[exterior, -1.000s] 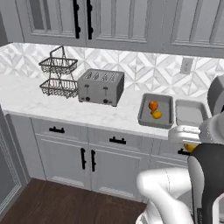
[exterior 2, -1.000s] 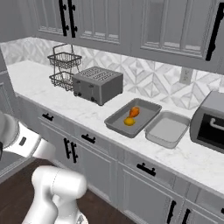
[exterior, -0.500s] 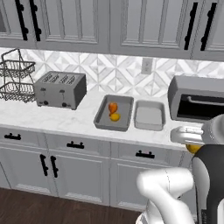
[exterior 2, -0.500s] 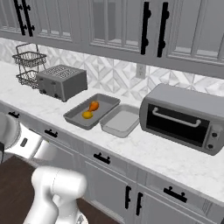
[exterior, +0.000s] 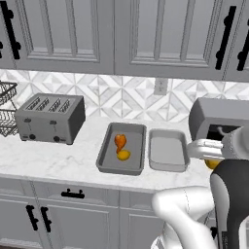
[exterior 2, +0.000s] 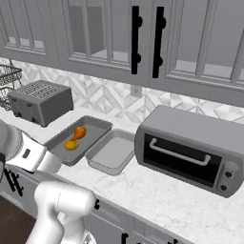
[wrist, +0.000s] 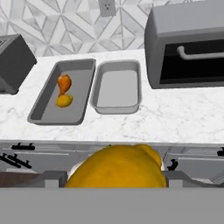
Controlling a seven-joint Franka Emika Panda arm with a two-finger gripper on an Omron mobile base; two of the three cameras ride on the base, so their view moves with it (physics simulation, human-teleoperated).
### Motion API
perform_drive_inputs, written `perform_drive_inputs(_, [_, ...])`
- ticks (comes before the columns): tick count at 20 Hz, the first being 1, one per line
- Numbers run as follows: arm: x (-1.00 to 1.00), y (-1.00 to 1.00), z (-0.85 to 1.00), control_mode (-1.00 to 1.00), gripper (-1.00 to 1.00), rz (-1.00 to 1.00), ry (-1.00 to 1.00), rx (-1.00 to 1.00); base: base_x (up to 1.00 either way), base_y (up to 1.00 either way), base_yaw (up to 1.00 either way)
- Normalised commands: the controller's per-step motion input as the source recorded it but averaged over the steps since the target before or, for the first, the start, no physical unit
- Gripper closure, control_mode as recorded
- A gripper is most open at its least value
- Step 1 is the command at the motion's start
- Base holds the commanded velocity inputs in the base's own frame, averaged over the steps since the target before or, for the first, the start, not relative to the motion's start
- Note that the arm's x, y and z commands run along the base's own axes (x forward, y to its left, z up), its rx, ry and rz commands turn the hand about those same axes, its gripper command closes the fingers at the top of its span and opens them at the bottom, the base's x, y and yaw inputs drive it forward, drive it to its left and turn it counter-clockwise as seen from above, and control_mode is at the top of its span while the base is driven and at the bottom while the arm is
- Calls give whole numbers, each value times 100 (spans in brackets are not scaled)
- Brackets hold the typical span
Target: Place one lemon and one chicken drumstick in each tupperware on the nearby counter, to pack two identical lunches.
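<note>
This is a home kitchen: a marble counter (exterior: 58,163), grey cabinets (exterior: 146,34), a toaster (exterior: 48,118) and a toaster oven (exterior 2: 190,147).

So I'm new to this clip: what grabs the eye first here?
The big yellow lemon held in the gripper, close to the hand camera. Beyond it on the counter, two grey tupperware trays lie side by side: the left tray holds a drumstick and a lemon, the right tray nothing.

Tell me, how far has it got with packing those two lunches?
About halfway. The left tray already holds a drumstick and a lemon. The gripper is carrying a second lemon. The right tray has nothing in it, so it needs that lemon and a drumstick.
</note>
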Motion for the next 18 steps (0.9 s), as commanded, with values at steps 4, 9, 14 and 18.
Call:
perform_drive_inputs(4, [0,0,0,100,100,0,0,0,94,7,-13])
perform_drive_inputs(9, [76,0,-42,-100,100,-7,0,0,0,0,0])
perform_drive_inputs(14, [100,-29,-45,-100,100,-6,0,0,0,0,0])
perform_drive_inputs(18, [96,-37,-63,-100,100,-1,0,0,0,0,0])
